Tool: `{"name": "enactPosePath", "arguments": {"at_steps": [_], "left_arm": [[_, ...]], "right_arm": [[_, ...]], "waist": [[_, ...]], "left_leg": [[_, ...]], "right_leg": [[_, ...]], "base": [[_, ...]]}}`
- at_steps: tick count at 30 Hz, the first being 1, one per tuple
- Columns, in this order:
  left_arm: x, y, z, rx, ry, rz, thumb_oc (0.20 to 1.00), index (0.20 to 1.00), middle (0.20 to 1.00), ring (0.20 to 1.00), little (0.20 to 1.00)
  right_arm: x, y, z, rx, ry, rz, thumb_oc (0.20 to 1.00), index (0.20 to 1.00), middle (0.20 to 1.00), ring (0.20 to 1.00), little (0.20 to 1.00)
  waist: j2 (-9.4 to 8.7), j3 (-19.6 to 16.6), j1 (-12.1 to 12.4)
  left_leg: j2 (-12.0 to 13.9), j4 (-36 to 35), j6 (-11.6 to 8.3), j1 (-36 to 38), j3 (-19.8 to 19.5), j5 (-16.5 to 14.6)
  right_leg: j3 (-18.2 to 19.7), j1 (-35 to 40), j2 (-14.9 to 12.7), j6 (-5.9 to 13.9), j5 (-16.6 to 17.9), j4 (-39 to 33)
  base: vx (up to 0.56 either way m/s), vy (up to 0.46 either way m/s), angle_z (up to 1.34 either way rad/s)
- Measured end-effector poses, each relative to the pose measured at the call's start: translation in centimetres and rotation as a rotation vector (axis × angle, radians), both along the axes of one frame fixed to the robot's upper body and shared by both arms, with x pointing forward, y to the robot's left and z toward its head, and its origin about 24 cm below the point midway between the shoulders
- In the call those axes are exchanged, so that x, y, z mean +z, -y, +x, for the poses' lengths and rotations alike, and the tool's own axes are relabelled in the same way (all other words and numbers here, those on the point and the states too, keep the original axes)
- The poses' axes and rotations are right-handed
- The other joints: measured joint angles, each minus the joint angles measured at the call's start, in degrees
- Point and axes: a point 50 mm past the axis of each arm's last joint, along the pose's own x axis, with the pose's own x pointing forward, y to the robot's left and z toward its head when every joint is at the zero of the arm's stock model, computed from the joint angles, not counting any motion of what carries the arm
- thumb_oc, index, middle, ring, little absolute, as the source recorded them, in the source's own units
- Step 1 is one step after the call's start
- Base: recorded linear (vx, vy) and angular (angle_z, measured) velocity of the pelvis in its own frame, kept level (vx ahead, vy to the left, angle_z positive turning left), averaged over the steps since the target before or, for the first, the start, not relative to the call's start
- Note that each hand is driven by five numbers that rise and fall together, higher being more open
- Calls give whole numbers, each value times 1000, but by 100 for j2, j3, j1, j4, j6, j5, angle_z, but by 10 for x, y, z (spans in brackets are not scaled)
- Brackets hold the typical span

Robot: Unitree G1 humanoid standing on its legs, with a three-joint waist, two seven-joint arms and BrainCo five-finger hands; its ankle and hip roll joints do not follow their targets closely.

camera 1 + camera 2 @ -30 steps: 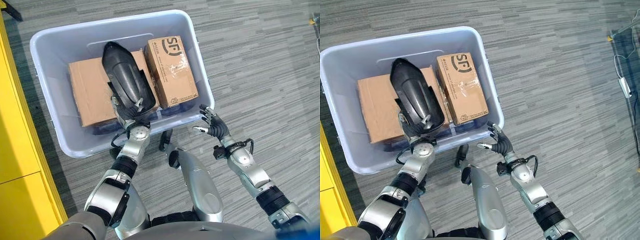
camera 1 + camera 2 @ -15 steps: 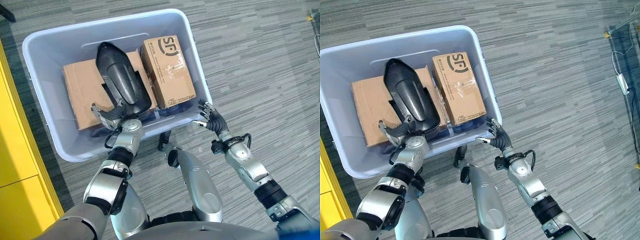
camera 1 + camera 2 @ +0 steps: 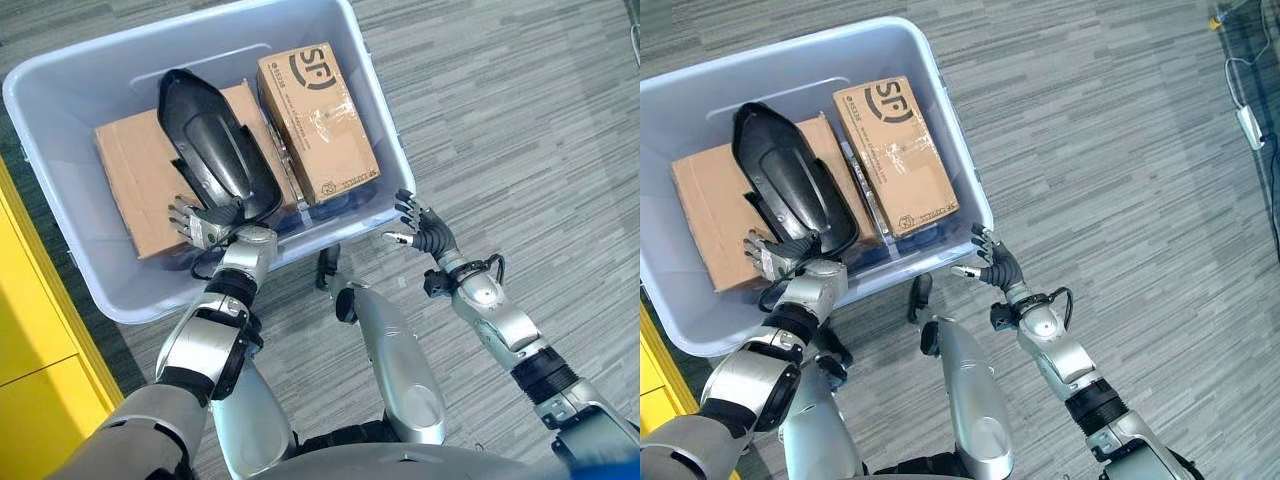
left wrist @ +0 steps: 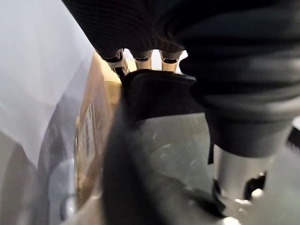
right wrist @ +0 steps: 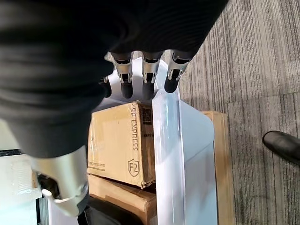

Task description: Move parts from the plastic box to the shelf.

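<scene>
Fingers of the left hand (image 3: 200, 225) have swung off the near end of the black part (image 3: 215, 150) and now lie spread and straight beside it, over the flat cardboard box (image 3: 135, 185), so no grasp yet. That part rests in the plastic box (image 3: 60, 270) (still unmoved), leaning on the cartons, next to the taller cardboard box (image 3: 318, 120). Right hand (image 3: 425, 232) hovers with fingers apart just outside the bin's near corner rim, touching nothing. Room to lift looks open above; the near wall crowds the left fingers from behind.
</scene>
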Motion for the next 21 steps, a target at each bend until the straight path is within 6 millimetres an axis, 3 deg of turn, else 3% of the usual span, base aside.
{"name": "enactPosePath", "arguments": {"at_steps": [6,7,8,9,10,13,14,15,16,17,21], "left_arm": [[9,-3,5,-76,-84,166,1000,1000,1000,1000,1000],[11,-4,6,-91,-92,171,1000,1000,1000,1000,1000],[13,-1,9,-113,-86,175,1000,1000,1000,1000,1000],[20,-1,12,-115,-62,176,1000,1000,1000,1000,1000],[25,-1,14,-110,-48,170,200,200,200,200,200],[30,-9,14,-85,-5,146,200,200,200,200,200],[30,-10,14,-81,9,135,200,200,200,200,200],[35,-10,16,-88,53,124,200,200,200,200,200],[40,-13,16,-81,83,117,200,200,200,200,200],[45,-12,18,-83,109,109,200,200,200,200,200],[51,-25,17,-47,156,85,200,200,200,200,200]], "right_arm": [[13,3,4,-11,38,14,1000,1000,1000,1000,1000],[21,5,8,-13,57,0,1000,1000,1000,1000,1000],[18,9,5,-31,49,6,1000,1000,1000,1000,1000],[23,10,8,-38,62,7,1000,1000,1000,1000,1000],[26,10,9,-38,71,9,1000,1000,1000,1000,1000],[27,10,9,-32,77,11,1000,1000,1000,1000,1000],[27,10,6,-34,78,15,1000,1000,1000,1000,1000],[27,12,6,-45,79,18,1000,1000,1000,1000,1000],[33,10,9,-37,100,14,1000,1000,1000,1000,1000],[33,11,8,-39,103,16,1000,1000,1000,1000,1000],[30,9,7,-42,93,20,1000,1000,1000,1000,1000]], "waist": [[5,3,-1],[48,24,70],[32,20,0],[38,16,35],[39,17,20],[21,25,75],[28,33,95],[23,29,69],[137,7,191],[70,22,146],[3,15,139]], "left_leg": [[-192,-159,19,-190,32,15],[-114,-246,96,-234,151,68],[-192,-42,79,-333,112,68],[-176,-93,109,-385,123,81],[-198,-148,87,-395,160,84],[-215,-261,88,-427,165,82],[-169,-131,95,-525,143,109],[-228,-83,102,-594,35,105],[-79,-346,131,-546,50,140],[-98,-180,124,-584,65,179],[-72,-151,79,-711,-147,235]], "right_leg": [[24,-258,-59,100,40,-151],[25,-516,-169,248,-260,463],[144,-554,-293,178,-454,764],[145,-619,-255,305,-377,606],[147,-660,-254,323,-359,578],[90,-630,-178,360,-354,224],[46,-739,-284,408,-425,567],[35,-750,-257,445,-389,460],[-144,-804,-140,725,-731,430],[141,-913,-338,345,-783,1201],[107,-767,-190,375,-652,868]], "base": [[10,28,-7],[22,47,13],[18,27,16],[21,3,35],[17,-24,-8],[16,-32,-23],[16,-41,12],[17,-36,-8],[16,-42,8],[11,-36,21],[8,-60,3]]}}
